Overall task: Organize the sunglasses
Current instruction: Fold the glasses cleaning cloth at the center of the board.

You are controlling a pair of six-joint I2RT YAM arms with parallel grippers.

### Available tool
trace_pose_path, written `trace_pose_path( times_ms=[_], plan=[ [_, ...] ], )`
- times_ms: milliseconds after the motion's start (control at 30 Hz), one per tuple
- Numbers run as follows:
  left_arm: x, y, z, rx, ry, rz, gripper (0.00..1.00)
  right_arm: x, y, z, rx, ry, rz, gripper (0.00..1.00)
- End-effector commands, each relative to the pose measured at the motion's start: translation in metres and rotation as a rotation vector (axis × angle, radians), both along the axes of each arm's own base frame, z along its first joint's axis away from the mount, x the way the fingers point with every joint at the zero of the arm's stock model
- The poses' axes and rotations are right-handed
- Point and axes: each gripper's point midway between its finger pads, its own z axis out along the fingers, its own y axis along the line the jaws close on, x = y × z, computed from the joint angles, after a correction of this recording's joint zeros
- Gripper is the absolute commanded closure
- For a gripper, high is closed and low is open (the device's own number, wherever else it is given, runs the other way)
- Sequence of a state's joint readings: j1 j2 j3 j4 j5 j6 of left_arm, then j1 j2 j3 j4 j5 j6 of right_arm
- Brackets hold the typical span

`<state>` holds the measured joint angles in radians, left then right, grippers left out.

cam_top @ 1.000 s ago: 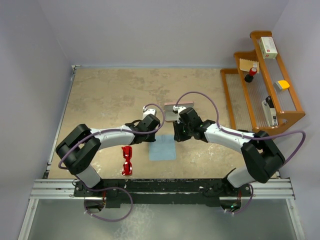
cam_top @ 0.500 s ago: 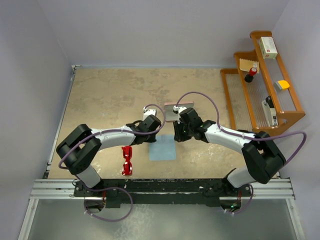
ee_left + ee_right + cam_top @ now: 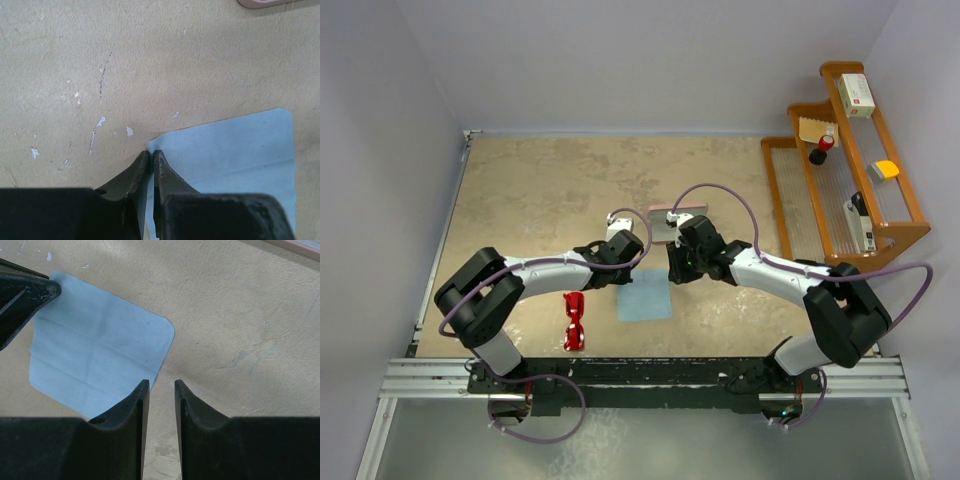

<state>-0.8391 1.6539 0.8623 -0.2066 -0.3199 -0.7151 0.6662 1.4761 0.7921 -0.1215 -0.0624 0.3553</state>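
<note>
One pr sunglasses on table, well apart from pink case.

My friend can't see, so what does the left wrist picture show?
The left end effector pinches the corner of a light blue cloth lying on a tan table. A pink case peeks in at the top right.

You have glossy bright red sunglasses at near left, a plain light blue cloth at centre, and a pale pink case just beyond it. Your table is mottled tan with white flecks. The rack at far right is orange-brown wood.
</note>
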Motion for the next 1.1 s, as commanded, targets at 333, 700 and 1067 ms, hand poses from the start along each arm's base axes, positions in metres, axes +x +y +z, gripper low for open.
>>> trace_pose_path(
  times_ms=[333,700,1067],
  plan=[
    [-0.022,0.014,-0.024,0.068,0.100,-0.018,1.00,0.017,0.007,0.005,0.000,-0.025,-0.017,0.68],
    [-0.026,0.012,-0.028,0.046,0.109,-0.024,1.00,0.043,0.020,0.004,-0.013,-0.042,-0.049,0.66],
    [-0.029,0.013,-0.028,0.035,0.110,-0.024,1.00,0.036,0.022,-0.010,-0.029,-0.009,-0.044,0.68]
  ],
)
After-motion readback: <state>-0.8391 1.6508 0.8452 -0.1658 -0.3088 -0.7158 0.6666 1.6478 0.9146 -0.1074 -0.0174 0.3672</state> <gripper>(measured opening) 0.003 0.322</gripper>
